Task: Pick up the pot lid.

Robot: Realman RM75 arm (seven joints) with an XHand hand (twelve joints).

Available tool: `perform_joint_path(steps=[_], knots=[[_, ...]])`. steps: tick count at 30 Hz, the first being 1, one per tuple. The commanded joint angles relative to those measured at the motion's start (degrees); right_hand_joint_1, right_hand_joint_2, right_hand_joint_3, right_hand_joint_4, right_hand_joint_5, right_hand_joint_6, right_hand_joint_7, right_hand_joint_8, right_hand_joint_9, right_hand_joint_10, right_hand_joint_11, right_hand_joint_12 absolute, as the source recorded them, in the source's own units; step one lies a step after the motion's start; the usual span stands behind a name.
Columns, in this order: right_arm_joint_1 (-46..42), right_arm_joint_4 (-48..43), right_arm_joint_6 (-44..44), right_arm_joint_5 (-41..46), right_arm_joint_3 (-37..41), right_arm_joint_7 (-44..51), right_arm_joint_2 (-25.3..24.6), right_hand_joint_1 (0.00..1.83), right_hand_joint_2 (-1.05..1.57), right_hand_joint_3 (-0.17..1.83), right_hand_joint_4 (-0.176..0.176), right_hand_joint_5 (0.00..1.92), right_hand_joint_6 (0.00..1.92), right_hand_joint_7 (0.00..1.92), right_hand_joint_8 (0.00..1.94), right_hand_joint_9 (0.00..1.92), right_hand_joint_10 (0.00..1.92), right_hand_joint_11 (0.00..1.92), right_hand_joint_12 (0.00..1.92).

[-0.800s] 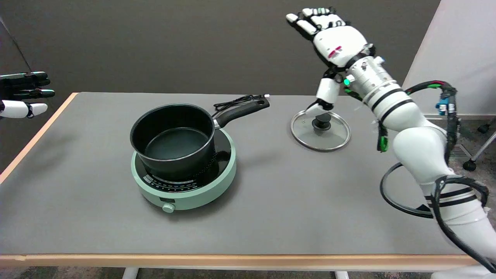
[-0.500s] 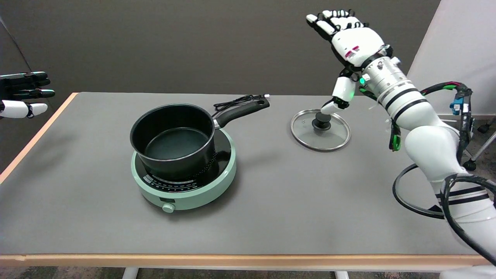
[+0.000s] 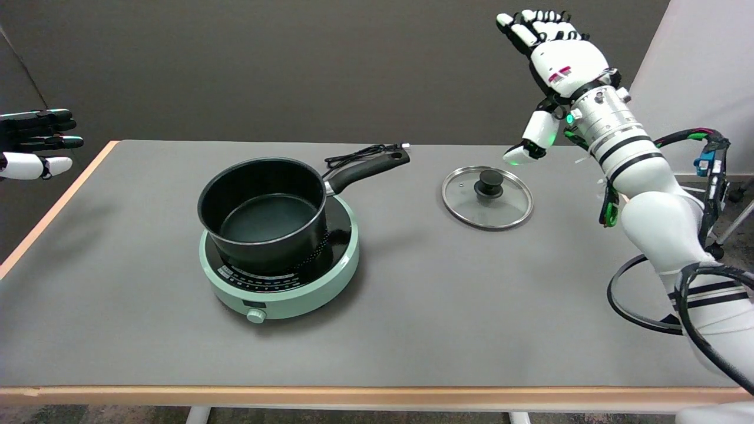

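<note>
On your table (image 3: 412,330) the pot (image 3: 263,212) sits on the cooker (image 3: 283,277) at the left of centre, its handle pointing back-right toward the cable (image 3: 353,155) behind it, with the pot lid (image 3: 487,197) lying flat well to the right and your right hand (image 3: 559,56) raised above and right of it.

The induction cooker (image 3: 280,277) panel markings are too small to read; the power cord (image 3: 357,154) partly hides behind the saucepan handle (image 3: 366,169).

Robot hand (image 3: 556,56) raised, holding nothing, above pot lid (image 3: 487,196) lying flat on table (image 3: 412,306).
</note>
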State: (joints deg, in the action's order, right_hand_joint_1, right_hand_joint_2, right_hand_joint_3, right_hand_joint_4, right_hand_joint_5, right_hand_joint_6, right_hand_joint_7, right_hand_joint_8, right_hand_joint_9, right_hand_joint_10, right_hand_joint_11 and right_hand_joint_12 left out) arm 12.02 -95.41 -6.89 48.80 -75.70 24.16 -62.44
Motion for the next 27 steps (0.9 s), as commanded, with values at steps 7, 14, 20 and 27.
perform_joint_path(steps=[7,14,20,27], knots=[[0.32,8.88,8.22,0.1,0.83,-12.64,0.09,1.11,-0.71,1.19,0.176,0.01,0.01,0.01,0.01,0.01,0.01,0.01,0.01],[-0.59,7.74,8.22,0.45,3.1,-12.6,-0.07,1.11,-0.72,1.26,0.176,0.01,0.01,0.01,0.01,0.01,0.01,0.01,0.01],[-2.18,5.9,9.38,0.27,4.12,-12.53,-0.11,1.11,-0.73,1.31,0.176,0.01,0.01,0.01,0.01,0.01,0.01,0.01,0.01],[-2.79,6.71,10.43,-0.11,3.36,-12.64,1.02,1.13,-0.8,1.37,0.176,0.01,0.01,0.01,0.01,0.01,0.01,0.01,0.01]])
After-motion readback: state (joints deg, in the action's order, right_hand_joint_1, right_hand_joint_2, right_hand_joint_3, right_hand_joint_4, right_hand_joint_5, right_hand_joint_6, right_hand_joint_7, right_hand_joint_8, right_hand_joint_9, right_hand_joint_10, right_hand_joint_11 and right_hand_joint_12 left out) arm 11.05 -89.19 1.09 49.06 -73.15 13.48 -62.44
